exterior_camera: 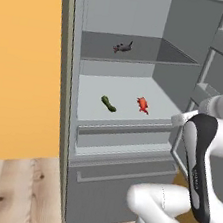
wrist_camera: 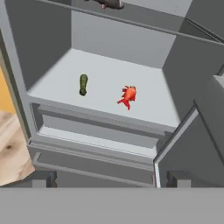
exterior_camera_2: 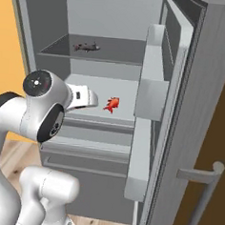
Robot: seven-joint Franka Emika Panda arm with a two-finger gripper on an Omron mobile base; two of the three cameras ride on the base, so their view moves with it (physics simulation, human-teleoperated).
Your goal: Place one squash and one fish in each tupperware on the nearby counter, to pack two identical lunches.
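Green squash (wrist_camera: 83, 84): lies on the fridge's lower shelf (exterior_camera: 126, 93), toward the shelf's left side, a little back from the front lip. Long axis runs roughly front to back on the shelf, slightly slanted in the left base view.
Red fish (wrist_camera: 127, 96): same shelf, right of the green squash and well apart from it, nearer the open door (exterior_camera_2: 155, 113); its body slants, tail toward the shelf front.
Grey fish (exterior_camera: 123, 47): on the upper shelf (exterior_camera: 143, 50), above and behind the other two, about midway across.
Pincer (wrist_camera: 109, 181): outside the fridge, in front of the shelf lip and above it, looking down into the compartment. Both tips sit far apart at the bottom of the hand view with nothing between them, so it is wide open and empty.
Key relation: from the pincer, the green squash lies ahead and to the left, the red fish ahead and slightly right. The fish seems the closer pick.
Judged next move: reach forward over the lip and drop onto one item. For the squash, the fingers should close across its narrow width, so the wrist likely needs to line up crosswise to that front-to-back axis.
Risk: clipping the shelf lip or door bins on entry.
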